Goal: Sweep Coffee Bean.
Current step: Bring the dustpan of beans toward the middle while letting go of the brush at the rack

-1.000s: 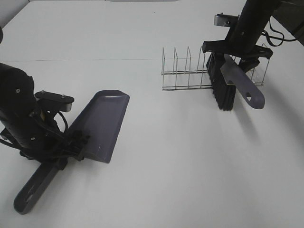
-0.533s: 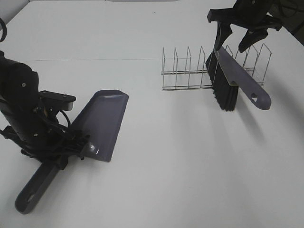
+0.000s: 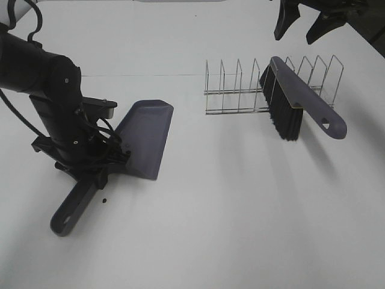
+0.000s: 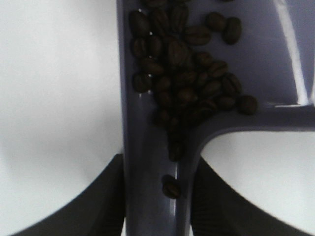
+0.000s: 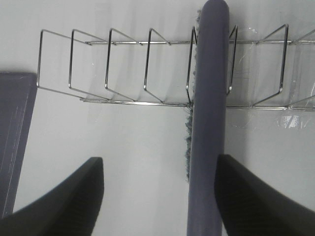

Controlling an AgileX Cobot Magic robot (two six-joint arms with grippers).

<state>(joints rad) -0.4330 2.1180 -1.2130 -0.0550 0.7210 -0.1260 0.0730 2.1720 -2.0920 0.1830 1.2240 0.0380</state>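
The coffee beans (image 4: 187, 83) lie in a dark cluster at the handle end of the grey-purple dustpan (image 3: 147, 137), with one bean down in the handle channel. My left gripper (image 3: 99, 174) is shut on the dustpan's handle (image 4: 152, 162), and its dark fingers (image 4: 101, 199) flank the handle. A single bean (image 3: 104, 200) lies on the table beside the handle. The brush (image 3: 295, 99) leans in the wire rack (image 3: 231, 90), bristles down. My right gripper (image 3: 310, 18) is open and empty above it. The right wrist view shows the brush back (image 5: 209, 98) between the open fingers (image 5: 64, 196).
The white table (image 3: 228, 211) stretches in front of the rack and to the dustpan's right. The brush handle sticks out of the rack toward the front right. The dustpan's edge (image 5: 15, 132) shows in the right wrist view.
My right gripper let go of the brush and rose away; the brush now rests in the rack. My left arm moved the dustpan rightward and farther back, turning it slightly.
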